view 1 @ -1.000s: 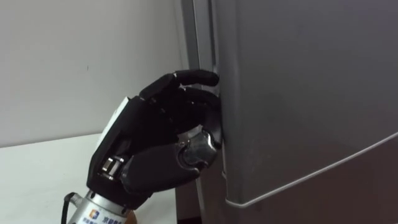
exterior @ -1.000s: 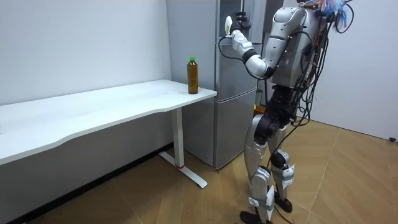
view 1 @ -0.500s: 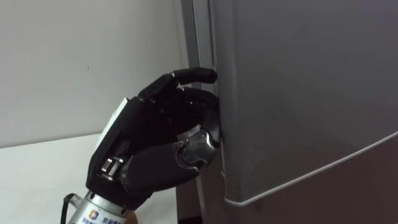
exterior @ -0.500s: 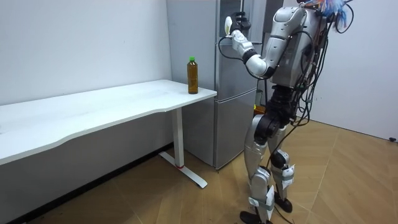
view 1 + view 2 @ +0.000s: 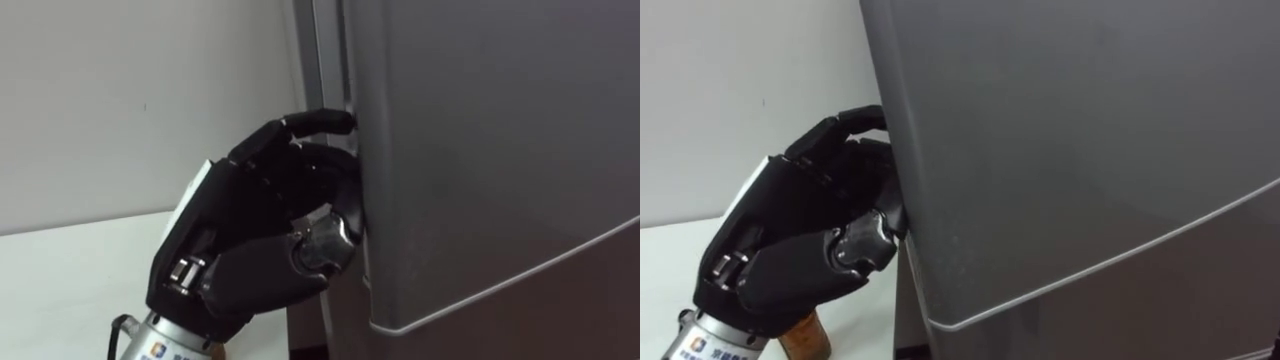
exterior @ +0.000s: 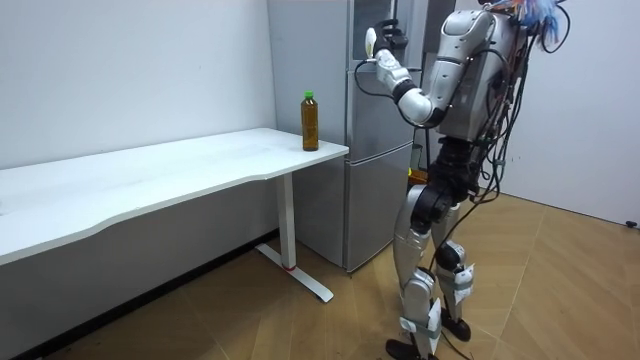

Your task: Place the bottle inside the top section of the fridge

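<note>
Only at the start. Hooked onto the side edge of the tall grey metal fridge's upper door (image 5: 480, 150) with the black left hand (image 5: 250, 240): fingers curled in tight against that edge, thumb tucked below. Nothing else in that hand. Door not open yet, no gap to see.

Brown see-through bottle with a green cap (image 6: 310, 121) standing upright on the long white table (image 6: 150, 175), at the end near the fridge, well apart from the hand.

Left to do, by the look of it: pull the door open, fetch the bottle, set it inside, shut the door again.

Standing upright close by the fridge, facing it, left arm lifted high.

Table top smooth and bare but for the bottle. Plain white wall (image 6: 130, 70) behind, light wooden floor (image 6: 560, 290) below.
</note>
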